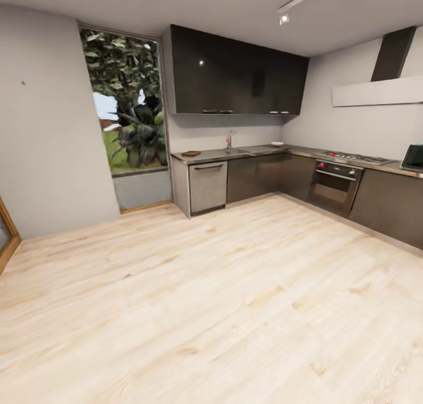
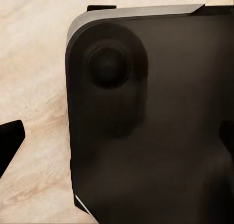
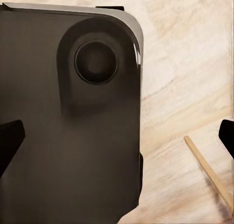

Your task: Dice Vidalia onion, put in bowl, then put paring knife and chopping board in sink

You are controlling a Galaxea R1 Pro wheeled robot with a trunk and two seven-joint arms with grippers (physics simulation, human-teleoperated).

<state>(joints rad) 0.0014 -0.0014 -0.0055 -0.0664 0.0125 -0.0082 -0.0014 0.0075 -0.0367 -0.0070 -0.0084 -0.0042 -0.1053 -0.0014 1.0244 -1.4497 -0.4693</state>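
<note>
Pale wood plank floor (image 1: 235, 310) takes up most of the head view, grain visible, bare. Far wall has an L-shaped kitchen run: glossy dark upper cabinets (image 1: 238, 72), dark lower cabinets (image 1: 258, 178), a steel-fronted dishwasher (image 1: 207, 187) at the left end. Tall window (image 1: 126, 107) with foliage outside sits left of the units. Oven (image 1: 335, 184) with red knobs, gas hob (image 1: 355, 157) above it, angled hood (image 1: 376, 87) on the right wall.

Table (image 1: 217, 155): long grey glossy worktop, far off across the room. Sink (image 1: 249, 150) set into it, grey basin, thin chrome tap (image 1: 230, 140) behind; basin contents too small to tell. Bowl (image 1: 277, 144): small white shallow dish on the table right of the sink. A small brown rounded thing (image 1: 191, 153) lies on the table's left end; could be the chopping board, too small to be sure. A dark object (image 1: 413, 156) at the right edge is cut off.

Left wrist view: dark rounded robot body panel (image 2: 156, 121) over wood floor; left pincer (image 2: 119, 141), one dark fingertip at each side edge, tips wide apart, released, grasping nothing. Right wrist view: right pincer (image 3: 119, 143) likewise spread, released, empty; a thin wooden strip (image 3: 209, 173) lies on the floor.
</note>
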